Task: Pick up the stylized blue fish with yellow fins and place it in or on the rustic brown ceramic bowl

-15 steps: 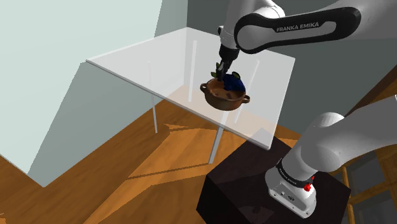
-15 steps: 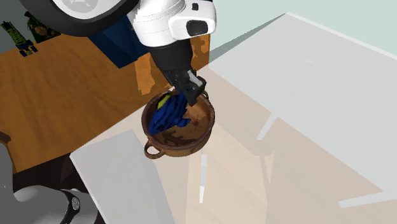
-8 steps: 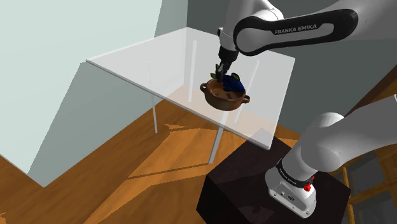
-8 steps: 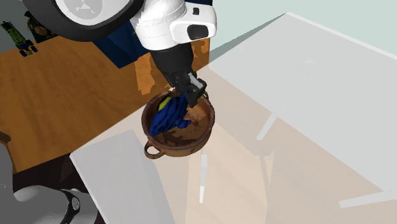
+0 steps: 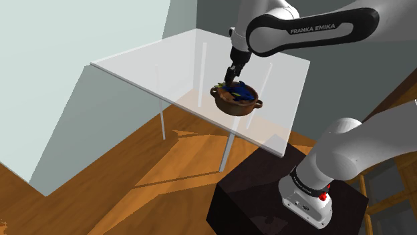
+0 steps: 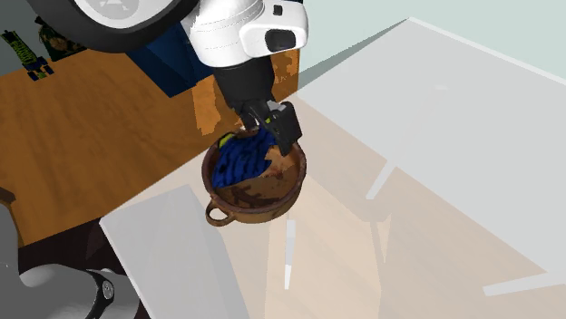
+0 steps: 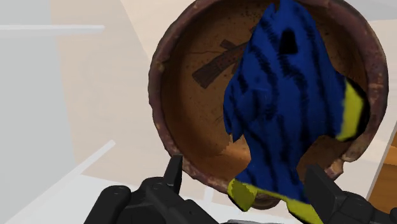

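- Shoulder view: white arm reaches over the glassy tabletop [image 5: 154,61]. Tool [image 5: 230,75] hangs just above the far rim of the brown two-handled bowl [image 5: 235,105]. Blue fish [image 5: 240,89] lies in the bowl, directly below the tool. Can't tell finger gap from here.
- 2nd ext. view: tool [image 6: 279,134] w/ fingers spread, tips just over the bowl [image 6: 258,207] rim. Fish [image 6: 240,159] sits inside the bowl, beside and slightly below the tips, w/ a bit of yellow-green at the edge nearest the tool. Bowl stands on the pale tabletop [image 6: 435,181], near its edge.
- Wrist view: both black fingers [image 7: 173,170] stand well apart, pinching nothing. Fish [image 7: 286,108] lies flat across the bowl [image 7: 184,95] interior just ahead of the tips: blue body w/ dark stripes, yellow fins. One yellow fin falls between the fingers. Can't tell if the far finger brushes it.
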You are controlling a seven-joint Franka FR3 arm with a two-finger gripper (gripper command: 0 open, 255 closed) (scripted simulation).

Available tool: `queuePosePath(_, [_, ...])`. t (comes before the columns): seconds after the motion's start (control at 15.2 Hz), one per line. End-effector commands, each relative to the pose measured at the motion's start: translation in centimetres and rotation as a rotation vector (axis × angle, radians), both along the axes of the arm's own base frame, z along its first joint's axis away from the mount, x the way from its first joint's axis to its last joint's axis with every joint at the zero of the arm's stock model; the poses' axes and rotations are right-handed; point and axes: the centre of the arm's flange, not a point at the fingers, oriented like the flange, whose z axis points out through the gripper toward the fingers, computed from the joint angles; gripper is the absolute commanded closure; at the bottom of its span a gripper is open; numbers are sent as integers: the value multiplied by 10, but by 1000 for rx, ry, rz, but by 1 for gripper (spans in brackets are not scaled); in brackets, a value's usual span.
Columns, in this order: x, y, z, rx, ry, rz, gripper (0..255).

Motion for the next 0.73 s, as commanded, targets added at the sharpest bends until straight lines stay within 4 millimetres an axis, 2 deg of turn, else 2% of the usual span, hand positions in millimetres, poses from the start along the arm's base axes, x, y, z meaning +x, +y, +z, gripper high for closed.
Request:
queuePosePath(0.0, [-2, 3, 20, 0, 0, 0, 0])
queuePosePath(0.13, [-6, 6, 43, 0, 0, 0, 0])
queuePosePath(0.66, [-6, 6, 43, 0, 0, 0, 0])
